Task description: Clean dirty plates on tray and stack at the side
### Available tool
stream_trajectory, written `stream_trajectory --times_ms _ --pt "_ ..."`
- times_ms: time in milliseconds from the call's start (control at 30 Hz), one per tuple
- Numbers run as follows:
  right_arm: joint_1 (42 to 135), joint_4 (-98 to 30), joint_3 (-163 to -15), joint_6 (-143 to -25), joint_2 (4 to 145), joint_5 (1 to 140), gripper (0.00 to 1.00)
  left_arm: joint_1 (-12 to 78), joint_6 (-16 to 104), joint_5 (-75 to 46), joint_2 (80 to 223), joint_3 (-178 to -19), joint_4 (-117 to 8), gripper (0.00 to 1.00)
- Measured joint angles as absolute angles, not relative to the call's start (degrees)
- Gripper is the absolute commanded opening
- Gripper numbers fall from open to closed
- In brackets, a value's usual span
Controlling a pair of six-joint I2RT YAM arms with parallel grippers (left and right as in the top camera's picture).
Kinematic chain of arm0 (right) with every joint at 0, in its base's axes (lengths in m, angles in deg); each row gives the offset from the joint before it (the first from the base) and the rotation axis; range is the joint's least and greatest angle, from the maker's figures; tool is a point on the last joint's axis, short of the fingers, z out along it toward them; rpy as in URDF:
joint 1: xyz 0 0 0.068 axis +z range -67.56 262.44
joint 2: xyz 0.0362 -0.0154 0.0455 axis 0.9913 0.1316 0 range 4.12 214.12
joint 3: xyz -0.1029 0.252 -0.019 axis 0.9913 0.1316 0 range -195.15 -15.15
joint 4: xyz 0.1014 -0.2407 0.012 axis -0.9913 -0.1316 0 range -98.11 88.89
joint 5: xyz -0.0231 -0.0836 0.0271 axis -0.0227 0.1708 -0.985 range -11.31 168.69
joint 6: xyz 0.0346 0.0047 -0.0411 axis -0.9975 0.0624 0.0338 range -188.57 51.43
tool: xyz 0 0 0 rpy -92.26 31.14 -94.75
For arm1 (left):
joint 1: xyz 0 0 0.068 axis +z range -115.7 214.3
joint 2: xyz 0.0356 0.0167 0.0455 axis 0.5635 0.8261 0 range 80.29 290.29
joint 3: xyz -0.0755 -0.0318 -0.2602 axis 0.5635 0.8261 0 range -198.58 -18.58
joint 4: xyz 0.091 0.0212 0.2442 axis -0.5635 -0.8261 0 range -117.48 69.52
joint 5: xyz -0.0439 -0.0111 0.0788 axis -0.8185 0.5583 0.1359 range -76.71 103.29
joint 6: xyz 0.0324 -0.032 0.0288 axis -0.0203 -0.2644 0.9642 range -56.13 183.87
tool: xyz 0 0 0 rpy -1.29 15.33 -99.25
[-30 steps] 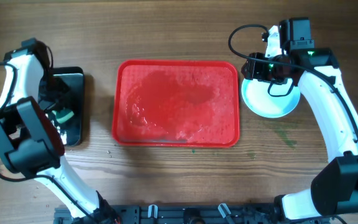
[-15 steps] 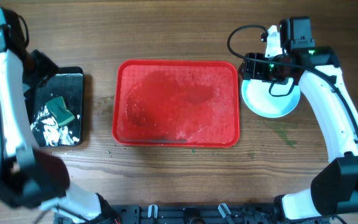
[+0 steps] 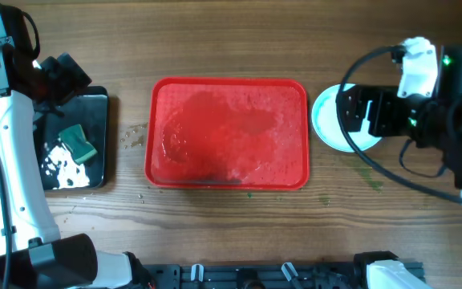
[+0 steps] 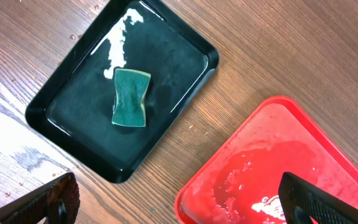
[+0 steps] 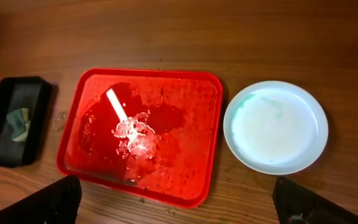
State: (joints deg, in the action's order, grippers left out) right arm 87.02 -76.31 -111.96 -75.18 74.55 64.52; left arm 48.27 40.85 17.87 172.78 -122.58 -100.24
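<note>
The red tray (image 3: pixel 227 132) lies wet and bare in the middle of the table. To its right, a pale aqua plate (image 5: pixel 275 127) with a faint teal smear rests on the wood. Whether other plates lie under it I cannot tell. My right gripper (image 3: pixel 367 112) hangs high over that plate's right part, open and holding nothing; its fingertips (image 5: pixel 48 202) frame the right wrist view. My left gripper (image 3: pixel 61 76) hovers open above the far end of the black tray (image 3: pixel 74 172). Nothing sits between the left gripper's fingers (image 4: pixel 55 199).
A green sponge (image 4: pixel 130 98) lies in the small black tray (image 4: pixel 73 118) at the left, beside white glare. Water drops dot the wood between the black tray and the red tray (image 4: pixel 272 168). A greenish stain (image 3: pixel 369 175) marks the table near the plate (image 3: pixel 326 120).
The left gripper let go of the sponge, opened wide and rose off the black tray. The right gripper opened wider and drew back up and to the right from the plate.
</note>
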Motion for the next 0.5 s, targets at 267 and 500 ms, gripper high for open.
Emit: stream_trajectory --times_ms 267,500 --pt "87.0 -70.6 -110.7 -73.6 74.5 67.2 1.00 48.3 40.8 17.9 172.8 -122.6 -100.2 1.00" --pt "87.0 -25.7 -78.1 -65.3 55.0 66.3 1.00 48.3 40.8 17.7 172.8 -122.6 -100.3 1.00"
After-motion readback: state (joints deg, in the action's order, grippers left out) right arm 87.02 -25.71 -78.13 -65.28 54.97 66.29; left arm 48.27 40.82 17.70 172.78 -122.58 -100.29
